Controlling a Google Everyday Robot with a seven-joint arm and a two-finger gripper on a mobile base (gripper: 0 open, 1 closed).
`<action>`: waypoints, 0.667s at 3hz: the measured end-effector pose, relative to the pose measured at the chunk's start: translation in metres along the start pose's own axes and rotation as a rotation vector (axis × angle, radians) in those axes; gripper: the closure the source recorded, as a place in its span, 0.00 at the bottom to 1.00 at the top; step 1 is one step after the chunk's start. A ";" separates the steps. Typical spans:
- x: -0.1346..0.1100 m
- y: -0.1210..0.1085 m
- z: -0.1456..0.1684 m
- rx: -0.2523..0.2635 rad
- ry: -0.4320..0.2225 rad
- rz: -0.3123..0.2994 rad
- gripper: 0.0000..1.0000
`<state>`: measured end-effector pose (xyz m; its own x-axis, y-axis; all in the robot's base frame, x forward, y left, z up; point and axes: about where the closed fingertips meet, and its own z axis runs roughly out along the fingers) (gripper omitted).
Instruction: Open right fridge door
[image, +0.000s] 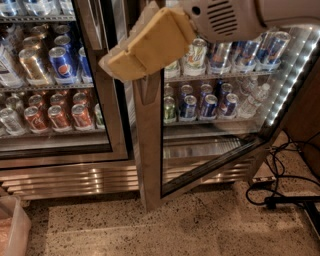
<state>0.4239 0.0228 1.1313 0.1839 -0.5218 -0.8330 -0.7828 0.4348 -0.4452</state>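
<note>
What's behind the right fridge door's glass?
Behind the right fridge door there are two shelves: upper cans, lower cans and clear bottles at the right. The gripper, at the door's upper edge, and the arm cover the tops of the upper cans.

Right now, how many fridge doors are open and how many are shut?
Open doors: 1, the right fridge door, its free edge behind the gripper.
Shut doors: 1, the left door.
Total: 2 doors.

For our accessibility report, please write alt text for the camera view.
The right fridge door stands partly open, swung out over the speckled floor, with the robot's gripper in front of its upper frame. The left door is closed, cans behind it.
</note>
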 end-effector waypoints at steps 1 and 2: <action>0.000 0.000 0.000 0.000 0.000 0.000 0.00; 0.000 0.000 0.000 0.000 0.000 0.000 0.00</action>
<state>0.4239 0.0228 1.1313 0.1839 -0.5218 -0.8330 -0.7828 0.4348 -0.4452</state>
